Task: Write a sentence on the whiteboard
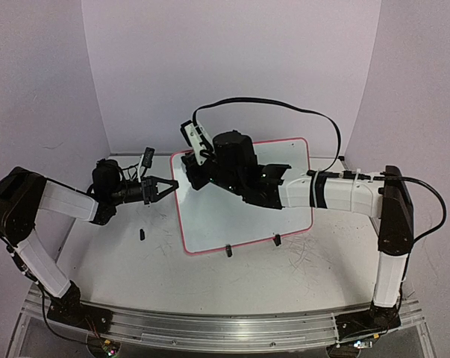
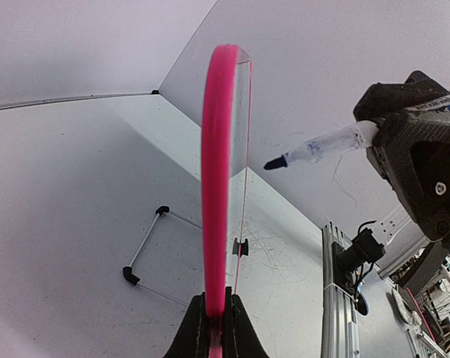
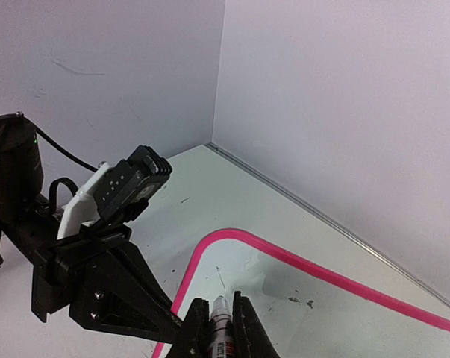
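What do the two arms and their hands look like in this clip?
Both arms have boxy white links with black joints: left arm, right arm. The left hand and right hand are black, with angular tapered fingers and a white camera bracket behind each. A long black cable arcs from the right wrist back along its arm.

whiteboard (image 1: 225, 220) was glossy, pink frame (image 2: 216, 186) looked plastic; counter (image 1: 135, 268) was matt and scuffed; front rail (image 1: 232, 322) was bare metal
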{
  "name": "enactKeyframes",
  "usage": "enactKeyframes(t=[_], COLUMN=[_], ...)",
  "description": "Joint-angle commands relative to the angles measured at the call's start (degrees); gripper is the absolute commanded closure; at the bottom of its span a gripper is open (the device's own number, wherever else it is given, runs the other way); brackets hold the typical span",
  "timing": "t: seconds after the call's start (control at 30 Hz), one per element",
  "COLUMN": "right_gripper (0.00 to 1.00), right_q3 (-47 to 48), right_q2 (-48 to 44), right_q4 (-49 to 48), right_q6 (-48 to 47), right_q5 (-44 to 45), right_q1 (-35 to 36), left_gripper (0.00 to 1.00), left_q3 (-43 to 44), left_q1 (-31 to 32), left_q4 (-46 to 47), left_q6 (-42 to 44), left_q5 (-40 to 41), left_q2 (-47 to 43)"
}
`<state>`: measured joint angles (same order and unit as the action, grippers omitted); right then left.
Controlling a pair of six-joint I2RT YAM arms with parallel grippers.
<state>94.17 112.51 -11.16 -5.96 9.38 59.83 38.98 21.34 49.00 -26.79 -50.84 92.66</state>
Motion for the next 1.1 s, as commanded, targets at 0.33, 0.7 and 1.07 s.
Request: enactKeyframes(t=[0.33,0.7,1.07], right_gripper=[1.00,1.00,1.00], right_q3=[2.5,4.1,3.8], right_q2=[1.2,2.5,3.1], right_q4=[-2.7,-2.6,-1.3], right_q6=[0.2,0.0,0.7], right_q5=[3.7,4.8,6.4], right_q1=[0.0,0.0,0.0], left_gripper=[1.00,1.00,1.00], left_q3=[0.4,0.4,0.4], left_q1=[0.7,0.9,1.0], left_q4=[0.4,0.3,-0.1], left_q6=[2.8,3.0,3.5], left_q5=[-0.3,-0.5,-0.4], left_q2=[-2.6,-3.1,-3.4])
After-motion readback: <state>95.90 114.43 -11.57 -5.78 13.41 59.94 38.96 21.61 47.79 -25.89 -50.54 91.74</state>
